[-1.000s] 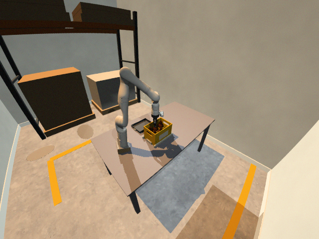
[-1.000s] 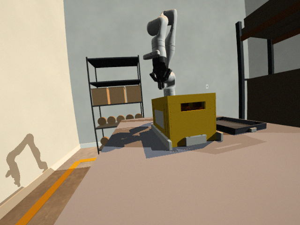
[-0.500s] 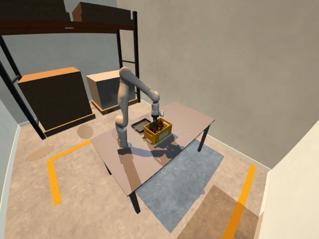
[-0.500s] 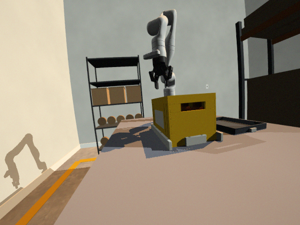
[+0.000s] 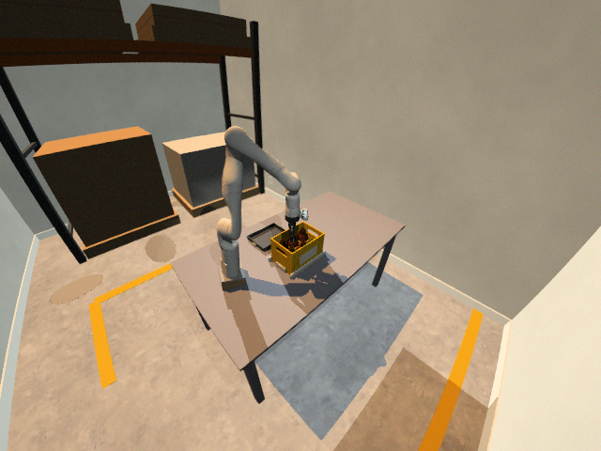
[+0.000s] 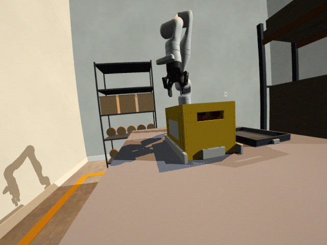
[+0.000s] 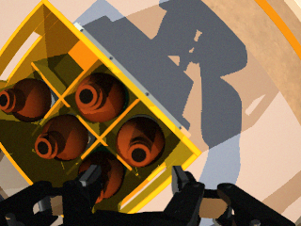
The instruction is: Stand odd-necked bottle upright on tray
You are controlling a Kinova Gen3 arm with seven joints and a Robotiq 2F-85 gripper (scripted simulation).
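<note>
A yellow crate [image 5: 299, 250] stands on the table; it also shows in the exterior view [image 6: 202, 128] and the wrist view [image 7: 82, 113]. Several brown bottles stand in its cells: one [image 7: 100, 96], one [image 7: 141, 141], one [image 7: 58, 138], one at the left edge [image 7: 19, 97], and one [image 7: 103, 172] partly hidden under my fingers. My gripper [image 6: 175, 90] is open and empty, hanging a little above the crate's top; it also shows in the wrist view [image 7: 134, 179] and the top view [image 5: 291, 231]. A dark, empty tray [image 5: 265, 236] lies beside the crate, also seen in the exterior view [image 6: 260, 136].
Grey blocks [image 6: 213, 152] and a grey rail [image 6: 175, 148] sit against the crate's base. A small block [image 6: 276, 141] sits at the tray's corner. The arm's base [image 5: 232, 272] stands on the table near the tray. Shelving and boxes stand off the table.
</note>
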